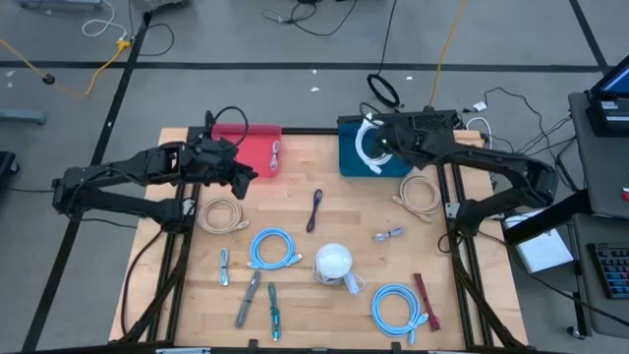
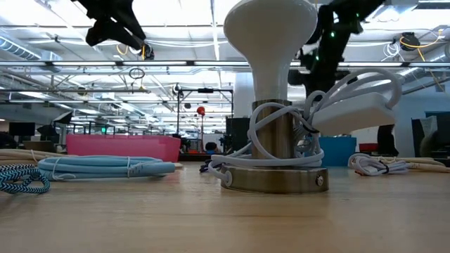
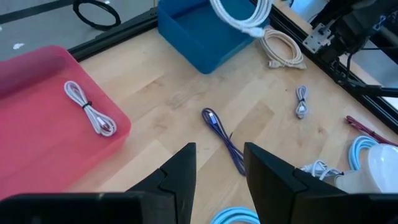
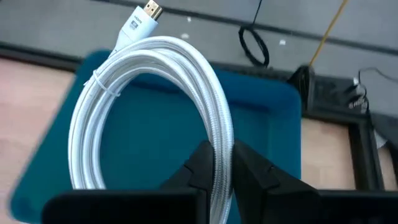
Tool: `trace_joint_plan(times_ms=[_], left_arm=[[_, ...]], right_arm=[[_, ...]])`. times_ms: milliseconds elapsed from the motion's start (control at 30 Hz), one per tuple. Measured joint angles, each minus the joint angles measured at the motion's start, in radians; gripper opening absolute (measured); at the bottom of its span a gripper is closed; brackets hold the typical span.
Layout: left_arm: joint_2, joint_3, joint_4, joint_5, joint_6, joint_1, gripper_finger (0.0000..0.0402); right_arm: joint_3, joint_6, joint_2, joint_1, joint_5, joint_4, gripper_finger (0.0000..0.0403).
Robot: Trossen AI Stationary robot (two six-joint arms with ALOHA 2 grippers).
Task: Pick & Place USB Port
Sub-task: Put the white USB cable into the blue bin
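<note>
White braided coiled cable (image 4: 155,106), gold-tipped plug: pinched in the right gripper (image 4: 217,171) above the blue rectangular bin (image 1: 356,157) at the worktop's far edge. Advice: centre coil over bin, then release. Left gripper (image 3: 217,171): parted, empty, beside the pink tray (image 3: 37,124).

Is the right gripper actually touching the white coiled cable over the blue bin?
Touching. The right wrist view shows the right gripper with its jaws closed on a strand of the white coiled cable, which hangs above the blue bin.

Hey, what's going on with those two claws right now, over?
Right claw shut on white coiled cable, above blue bin. Left claw open, empty, near pink tray. Nothing in the way.
</note>
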Motion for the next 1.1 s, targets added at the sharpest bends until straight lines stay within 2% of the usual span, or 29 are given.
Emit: trace_joint_plan(times_ms=[333,567,733,1100], left_arm=[[0.0,0.0,0.001,-0.028,-0.012,-0.051,0.0136],[0.0,0.0,0.002,-0.035,-0.021,-0.051,0.0136],[0.0,0.0,0.002,-0.034,-0.025,-0.051,0.0136],[0.0,0.0,0.002,-0.041,-0.022,-0.064,0.0136]], right_arm=[[-0.145,0.026,-0.001,-0.004,-0.017,0.141,0.0028],[-0.151,0.041,-0.001,0.004,-0.016,0.272,0.0026],[-0.152,0.093,-0.001,0.002,-0.006,0.276,0.0026],[-0.152,0.102,0.005,0.0,0.098,0.392,0.0026]])
